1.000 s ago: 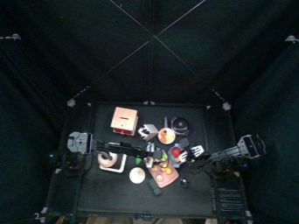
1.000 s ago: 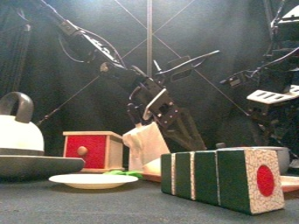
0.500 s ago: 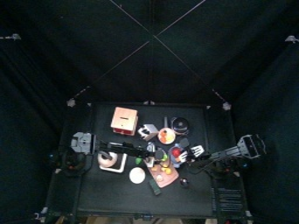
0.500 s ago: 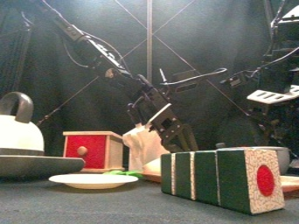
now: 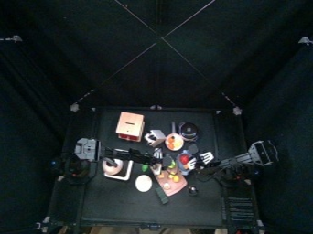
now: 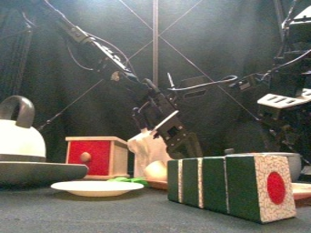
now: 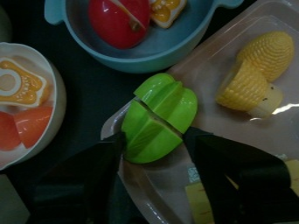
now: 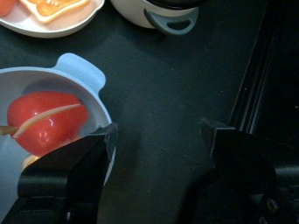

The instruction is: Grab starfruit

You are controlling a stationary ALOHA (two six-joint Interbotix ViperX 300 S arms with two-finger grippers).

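The starfruit (image 7: 160, 116) is green and ribbed and lies on a pink board (image 7: 222, 39) next to a yellow corn cob (image 7: 263, 70). My left gripper (image 7: 158, 144) is open and low over it, one jaw on each side of the fruit's near end. In the top view the left gripper (image 5: 166, 164) is at the middle of the table, and in the front view (image 6: 165, 126) it hangs behind the white piece. My right gripper (image 8: 158, 131) is open and holds nothing, hovering beside the blue bowl (image 8: 70, 74).
The blue bowl (image 7: 140, 57) holds a red tomato (image 7: 117, 22). A white plate (image 7: 41, 131) is empty. Also on the table are a red box (image 5: 130, 122), a white kettle (image 6: 18, 127), and a green sushi block (image 6: 237, 182) at the front.
My left gripper has come down lower toward the board. The right arm has not moved.
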